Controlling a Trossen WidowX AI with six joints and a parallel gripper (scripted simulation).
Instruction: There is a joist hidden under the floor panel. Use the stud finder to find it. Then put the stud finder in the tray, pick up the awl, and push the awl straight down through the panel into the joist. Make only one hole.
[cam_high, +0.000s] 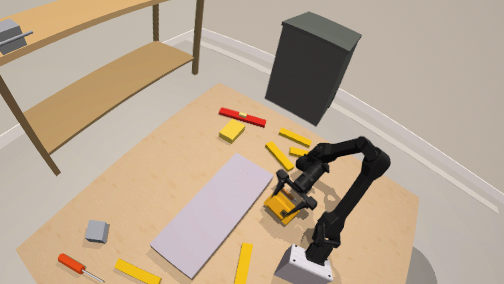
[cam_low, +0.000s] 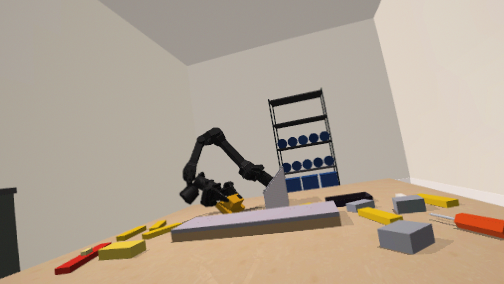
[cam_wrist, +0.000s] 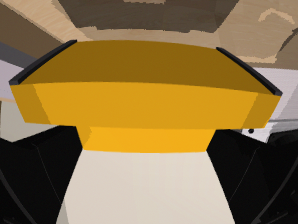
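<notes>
My gripper (cam_high: 283, 204) (cam_low: 228, 201) is shut on the stud finder (cam_high: 276, 206) (cam_low: 231, 205) (cam_wrist: 145, 106), a yellow-orange block that spans the wrist view between the black fingers. It is tilted and held low over the table beside the panel's long edge on the arm's side. The pale lilac floor panel (cam_high: 212, 215) (cam_low: 260, 216) lies flat, with no hole that I can make out. The awl (cam_high: 71, 263) (cam_low: 477, 224), with an orange-red handle and thin metal shaft, lies at the lower left in the top view. The black tray (cam_low: 334, 201) stands beyond the panel in the exterior view.
A red level (cam_high: 254, 120) (cam_low: 82, 259) and a yellow block (cam_high: 232, 131) (cam_low: 121, 250) lie past the panel's far end. Several yellow strips lie around the panel. A grey block (cam_high: 97, 231) (cam_low: 406, 237) lies near the awl, with more grey blocks near the tray.
</notes>
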